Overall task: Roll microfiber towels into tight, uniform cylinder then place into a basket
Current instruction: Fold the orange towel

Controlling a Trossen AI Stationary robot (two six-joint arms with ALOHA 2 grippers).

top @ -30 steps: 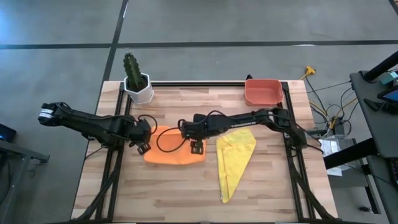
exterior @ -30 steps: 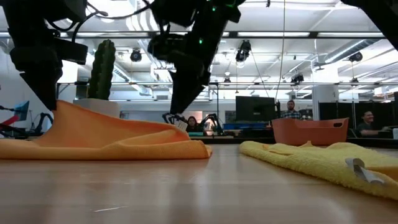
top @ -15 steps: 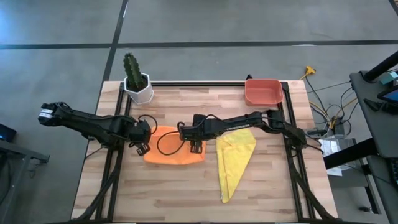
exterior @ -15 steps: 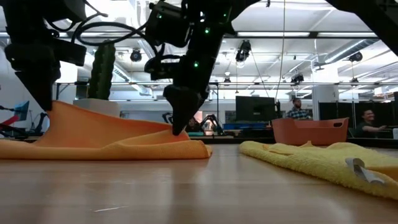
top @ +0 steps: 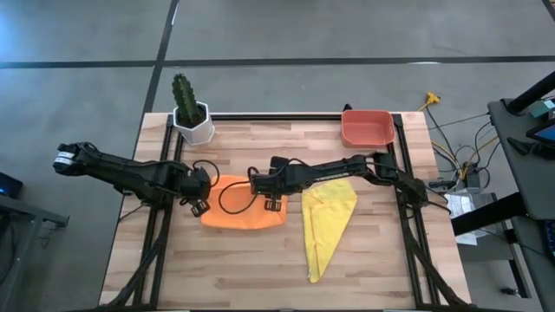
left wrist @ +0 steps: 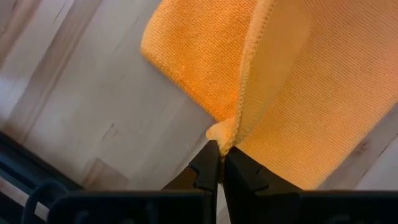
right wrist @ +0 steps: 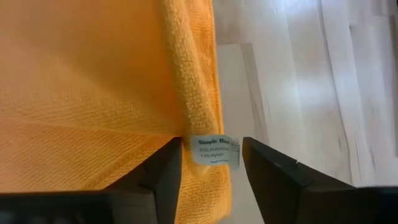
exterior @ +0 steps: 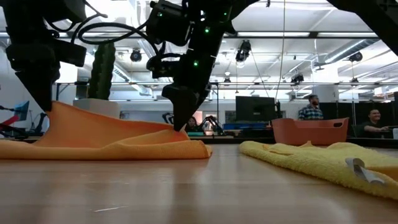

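A: Status, left to right, everything relative to the orange towel [top: 244, 204].

B: Cactus pot [top: 192, 116] is up past its left end, at the table [top: 260, 269] corner. Left gripper [top: 199, 206] is at the towel's left edge, jaws fully closed, pinching a corner and holding that edge up off the wood. The towel itself lies mid-table, folded.

A: Right side?

B: Right gripper [top: 271, 204] is down at the towel's right edge. Wrist cam shows its fingers [right wrist: 155, 180] part-open, straddling the hem with the white care tag [right wrist: 214, 151] between them. I can't tell if they've got a grip.

A: The rest?

B: Yellow towel [top: 325, 223] lies loose just right of the orange one. Basket [top: 368, 127] is well beyond that, at the far right corner.
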